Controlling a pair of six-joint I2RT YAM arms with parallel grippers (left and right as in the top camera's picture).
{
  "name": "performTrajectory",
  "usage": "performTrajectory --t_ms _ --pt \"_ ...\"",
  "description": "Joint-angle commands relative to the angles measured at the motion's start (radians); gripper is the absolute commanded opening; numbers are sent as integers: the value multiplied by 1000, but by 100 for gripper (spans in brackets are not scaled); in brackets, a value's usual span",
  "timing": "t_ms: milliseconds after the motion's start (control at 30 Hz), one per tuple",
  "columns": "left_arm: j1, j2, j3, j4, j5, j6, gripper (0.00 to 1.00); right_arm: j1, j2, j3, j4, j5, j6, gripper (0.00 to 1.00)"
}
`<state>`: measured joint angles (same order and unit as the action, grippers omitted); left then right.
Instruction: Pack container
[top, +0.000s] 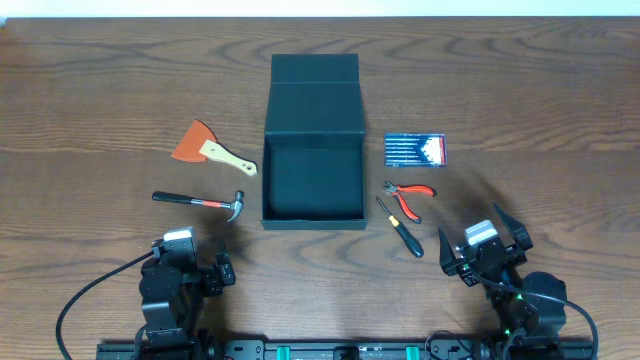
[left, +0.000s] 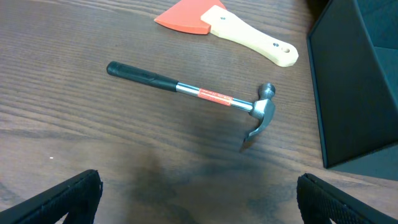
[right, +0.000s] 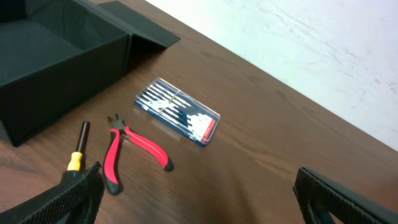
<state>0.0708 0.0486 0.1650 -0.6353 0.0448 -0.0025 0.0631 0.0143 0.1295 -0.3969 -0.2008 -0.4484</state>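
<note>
The black-green container (top: 313, 180) stands open at the table's middle, its flap lid (top: 314, 95) laid back; nothing shows inside. A hammer (top: 205, 201) and an orange scraper (top: 205, 148) lie left of it. Red pliers (top: 410, 193), a screwdriver (top: 400, 226) and a blue bit case (top: 415, 149) lie right of it. My left gripper (top: 190, 262) is open and empty near the front edge, below the hammer (left: 193, 93). My right gripper (top: 485, 245) is open and empty, right of the screwdriver (right: 78, 152) and pliers (right: 124, 146).
The wooden table's far edge runs close behind the lid, against a white wall (right: 298, 43). The container's wall (left: 354, 93) shows at the right of the left wrist view, the scraper (left: 224, 25) at its top. The bit case (right: 177, 112) lies ahead in the right wrist view.
</note>
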Motion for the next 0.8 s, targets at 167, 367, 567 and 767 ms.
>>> performTrajectory --t_ms 167,367,567,767 --pt "-3 3 -10 -7 -12 6 98 -6 31 61 57 20 16 99" --pt "-3 3 -10 -7 -12 6 98 -5 238 256 17 89 126 99" --pt "-3 3 -10 -7 -12 6 99 -5 531 521 -141 89 253 99" --pt "-3 3 -10 -7 -12 6 99 -4 796 731 -326 88 374 99"
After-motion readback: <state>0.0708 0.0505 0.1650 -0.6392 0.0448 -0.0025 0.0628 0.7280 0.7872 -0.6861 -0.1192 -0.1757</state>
